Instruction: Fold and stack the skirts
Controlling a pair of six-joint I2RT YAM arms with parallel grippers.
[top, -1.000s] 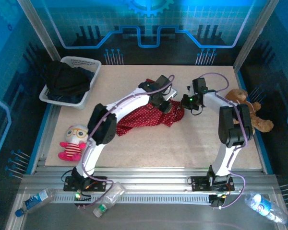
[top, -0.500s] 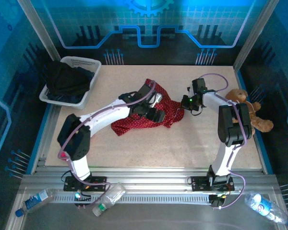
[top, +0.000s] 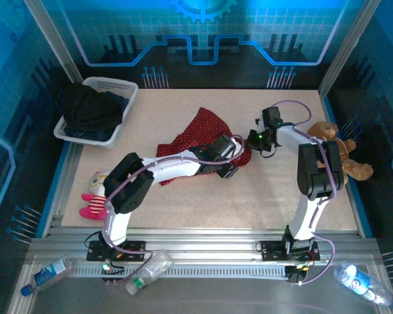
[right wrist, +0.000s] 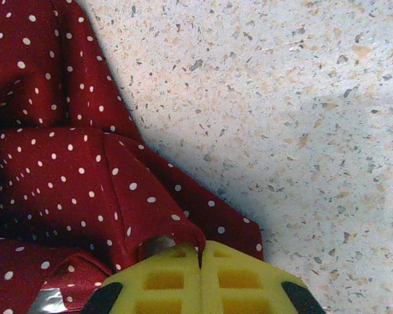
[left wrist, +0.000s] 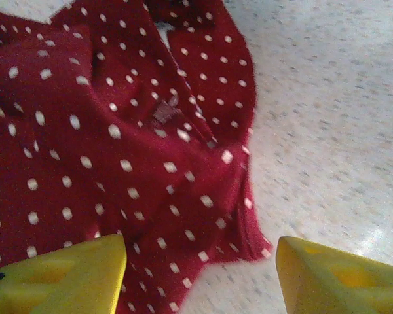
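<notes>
Big picture first: the table (top: 281, 190) stretches out beyond both my hands, and the red skirt (top: 196, 137) lies on it. A second ago my left arm hid most of it. Now it fans out away from my left hand (left wrist: 200, 265), one flap thrown up toward the far edge. That hand has swung down from the far side of the cloth to the near hem and is starting to close. Its fingers (left wrist: 65, 275) stand well apart, with nothing between them but dotted hem below and bare table just to their right. I'd call that a reach for a grip; the skirt is being laid flat and no fold is made yet.

My right hand (right wrist: 200, 252) hasn't budged. Its fingers are pressed together on the skirt's corner, which looks pinched right at the tips.

Far off to the left of my left hand sits the basket (top: 114, 82) with the dark skirts (top: 88, 108) heaped inside, not yet folded. The teddy bear (top: 344, 154) lies beyond my right hand, and the plush toy (top: 95, 196) is back by my left elbow.

Anything to read? A small pale patch (left wrist: 165, 111) is sewn on the skirt ahead of my left fingers, too blurred to make out. The bottles (top: 363, 280) behind me carry labels I can't read.
</notes>
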